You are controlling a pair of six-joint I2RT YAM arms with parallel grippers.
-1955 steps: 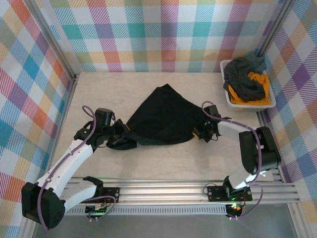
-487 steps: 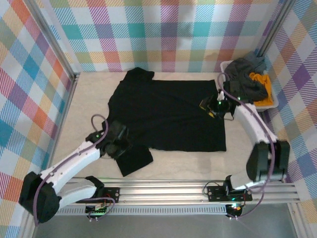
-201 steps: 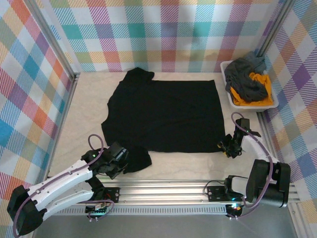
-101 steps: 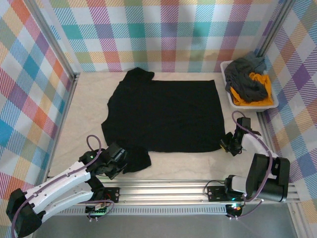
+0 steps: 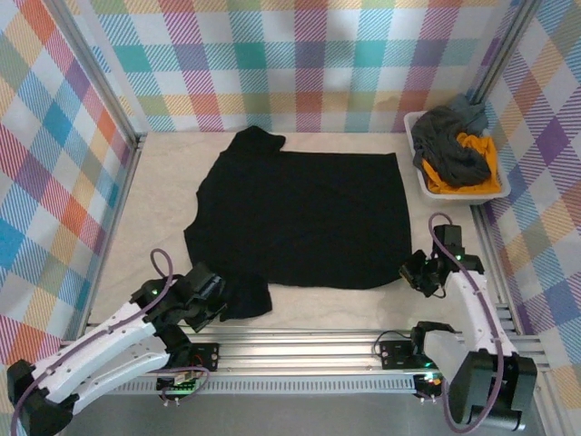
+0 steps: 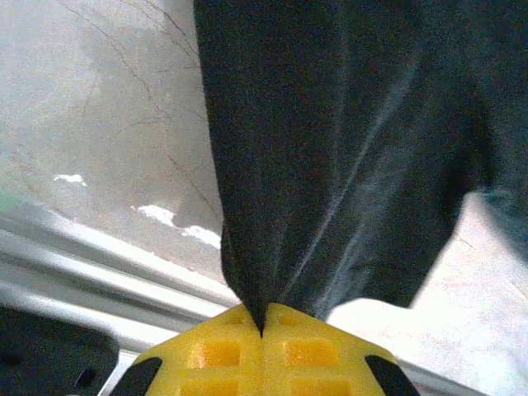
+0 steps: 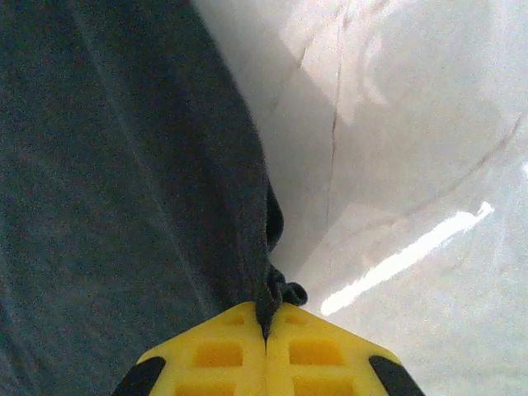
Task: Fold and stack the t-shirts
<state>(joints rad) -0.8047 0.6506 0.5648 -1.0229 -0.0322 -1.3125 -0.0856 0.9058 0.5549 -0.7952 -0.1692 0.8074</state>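
Observation:
A plain black t-shirt (image 5: 304, 213) lies spread flat on the pale table. My left gripper (image 5: 216, 307) is shut on the near sleeve of the black t-shirt (image 6: 330, 157), the cloth pinched between its yellow pads (image 6: 206, 351). At the shirt's near right corner, my right gripper (image 5: 413, 272) is shut on the hem of the black t-shirt (image 7: 124, 165), with a bunched bit of cloth at its yellow pads (image 7: 318, 351). A dark grey t-shirt (image 5: 451, 145) and an orange-yellow t-shirt (image 5: 472, 177) lie crumpled in the white tub (image 5: 423, 181).
The white tub stands at the back right against the checked wall (image 5: 300, 64). An aluminium rail (image 5: 309, 350) runs along the near table edge, close behind both grippers. Bare table (image 5: 159, 200) shows left of the shirt.
Both grippers have drawn back toward the near rail, pulling the shirt's near edge with them. The right gripper has shut on the hem corner. The left stayed shut on the sleeve.

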